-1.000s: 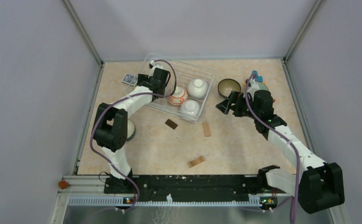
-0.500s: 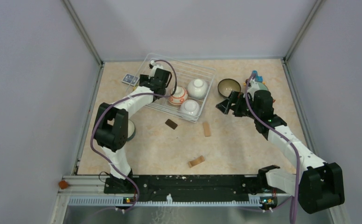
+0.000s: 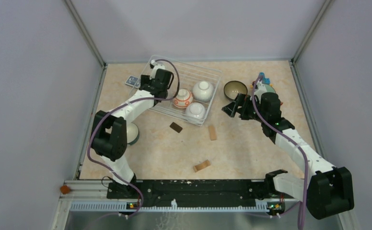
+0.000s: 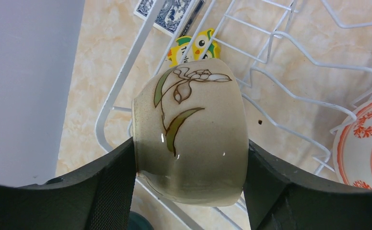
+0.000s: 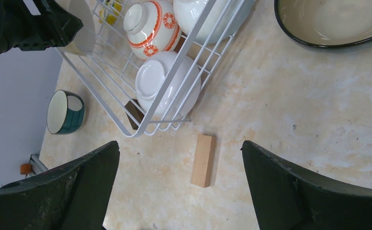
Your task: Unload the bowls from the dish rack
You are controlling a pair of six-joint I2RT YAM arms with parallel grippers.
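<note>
The white wire dish rack (image 3: 212, 70) sits at the far centre. It holds an orange-red patterned bowl (image 3: 182, 98) and two white bowls (image 3: 203, 90) (image 3: 195, 110). My left gripper (image 3: 153, 82) is over the rack's left end (image 4: 122, 81), shut on a beige bowl with a leaf drawing (image 4: 191, 139), held on its side above the wires. My right gripper (image 3: 232, 106) is open and empty (image 5: 179, 146) over the table, right of the rack. A dark-rimmed bowl (image 3: 235, 88) and a teal bowl (image 3: 133, 133) stand on the table. A pale bowl (image 3: 267, 88) is mostly hidden behind my right arm.
Two light wooden blocks (image 3: 213, 132) (image 3: 202, 166) and a dark brown block (image 3: 176, 127) lie in front of the rack. A blue patterned card (image 3: 133, 81) lies left of it. A yellow cartoon piece (image 4: 193, 45) lies under the rack wires. Walls enclose three sides.
My left gripper has risen and shifted slightly farther back with the beige bowl, and its elbow has swung left. The right arm has not moved.
</note>
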